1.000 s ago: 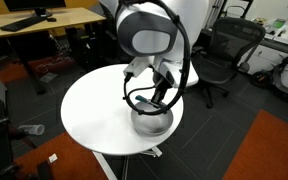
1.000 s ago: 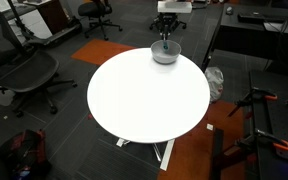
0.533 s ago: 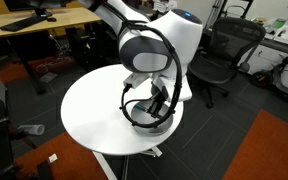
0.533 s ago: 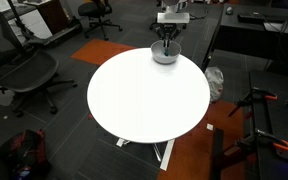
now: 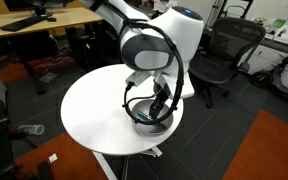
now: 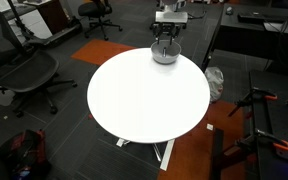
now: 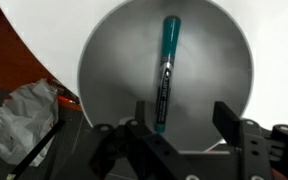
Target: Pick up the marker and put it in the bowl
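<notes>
While your jaws stand spread and empty, the marker (image 7: 167, 75) lies inside the bowl (image 7: 109, 70).

In the wrist view, the teal marker runs top to bottom through the middle of the frame on the grey bowl floor. Its lower end points to the lower edge, between the two fingers (image 7: 227, 115), which stand wide apart and grip nothing. In both exterior views the bowl (image 5: 152, 123) (image 6: 164, 56) stands near the rim of the white round bench (image 5: 92, 112) (image 6: 144, 100), with your jaws directly over it.
</notes>
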Available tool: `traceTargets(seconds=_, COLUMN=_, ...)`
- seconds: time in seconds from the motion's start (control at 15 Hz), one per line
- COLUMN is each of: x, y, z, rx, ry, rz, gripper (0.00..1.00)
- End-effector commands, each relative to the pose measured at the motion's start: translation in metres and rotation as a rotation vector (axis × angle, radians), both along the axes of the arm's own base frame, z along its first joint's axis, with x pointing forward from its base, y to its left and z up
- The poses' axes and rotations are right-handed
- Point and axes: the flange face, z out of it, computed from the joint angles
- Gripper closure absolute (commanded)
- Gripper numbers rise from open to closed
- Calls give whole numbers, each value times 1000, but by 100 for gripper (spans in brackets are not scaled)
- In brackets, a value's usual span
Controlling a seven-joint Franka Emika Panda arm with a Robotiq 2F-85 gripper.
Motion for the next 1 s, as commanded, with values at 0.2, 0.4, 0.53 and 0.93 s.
traceTargets(seconds=0.2, x=-9, y=20, z=76, rx=-54, ry=-95, rz=-9, gripper=0)
traceTargets(seconds=0.4, x=-22, y=35, z=117, rx=-78, ry=-129, rz=-2, gripper=0)
traceTargets(seconds=0.53, x=-32, y=44, z=142, rx=-106, ry=-148, rz=-6, gripper=0)
traceTargets(seconds=0.93, x=-62, y=74, z=202, rx=-174, ry=-172, rz=13, gripper=0)
